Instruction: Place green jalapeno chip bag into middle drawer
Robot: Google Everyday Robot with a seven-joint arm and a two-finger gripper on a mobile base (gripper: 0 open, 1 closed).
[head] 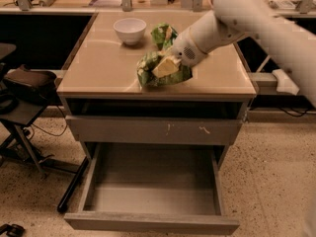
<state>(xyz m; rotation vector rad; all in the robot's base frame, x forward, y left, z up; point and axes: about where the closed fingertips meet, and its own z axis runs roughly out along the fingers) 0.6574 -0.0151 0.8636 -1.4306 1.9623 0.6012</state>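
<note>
The green jalapeno chip bag [147,72] is crumpled near the front of the tan counter top [98,68], bunched around my gripper [166,67]. The gripper comes in from the right on the white arm [237,19] and is shut on the bag, its pale yellow fingers [167,66] pressed into the foil. The bag looks raised slightly off the counter. The middle drawer [153,221] is pulled fully open below, showing its deep grey tray with nothing in it.
A white bowl [130,29] stands at the back of the counter. A second green bag [164,33] lies behind the gripper. A closed drawer front with pale scratch marks [153,130] sits above the open drawer. A dark chair [24,83] stands at the left.
</note>
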